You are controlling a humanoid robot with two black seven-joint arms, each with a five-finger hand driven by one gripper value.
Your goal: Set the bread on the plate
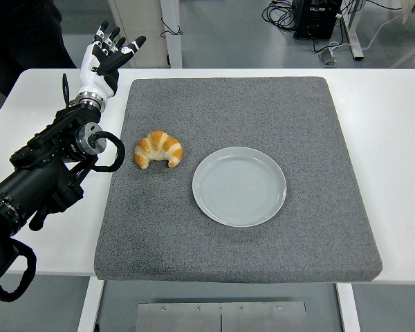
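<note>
The white table [394, 138] fills most of the view, w/ a grey felt-like mat [263, 249] laid over its middle. On the mat, right of centre, sits the plate [239, 186], pale, round, nothing on it. Left arm [48, 173] comes in from the left edge & reaches up along the mat's left side; right arm not in view.

The left hand [105, 61] hovers past the mat's far-left corner, well apart from the bread, fingers spread & holding nothing.

The bread [159, 149], a croissant, lies on the mat just left of the plate, not touching it. It's crescent-shaped: long axis runs roughly left-right across the view, both tips curling toward the table's near edge, the arched back facing away.

Handling, as a judgement: light, soft, flaky, so it will prob. crush or shed under a hard squeeze. It should grip easily, not slippery. Best hold looks like the thick middle, fingers across the short width from above; the thin tips may bend or snap. Whether its underside is flat can't be told from here.
</note>
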